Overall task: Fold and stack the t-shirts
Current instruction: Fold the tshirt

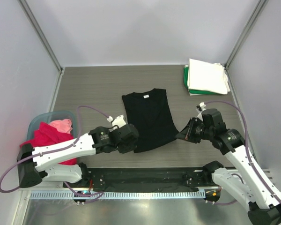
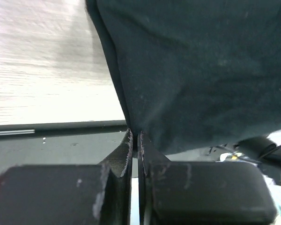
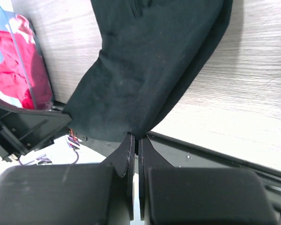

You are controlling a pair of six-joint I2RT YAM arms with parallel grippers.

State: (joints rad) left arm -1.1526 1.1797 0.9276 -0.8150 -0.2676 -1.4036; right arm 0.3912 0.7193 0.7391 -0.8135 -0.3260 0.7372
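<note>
Left arm reaches low from its base at near-left, stretched rightward across the table edge; wrist ends at the near-left corner of the black t-shirt; left gripper has fingers pressed together on the hem, cloth pinched at the tips per wrist cam. Right arm rises from near-right, bends at the elbow & points leftward; right gripper likewise closed tight on the shirt's near-right corner, fabric bunched up from the tips. Shirt lies mid-table, collar toward the far side, near hem lifted slightly at both corners. Far-right corner: white t-shirts folded atop a green one. At left, pale blue tub w/ red & pink shirts heaped in it.
</note>
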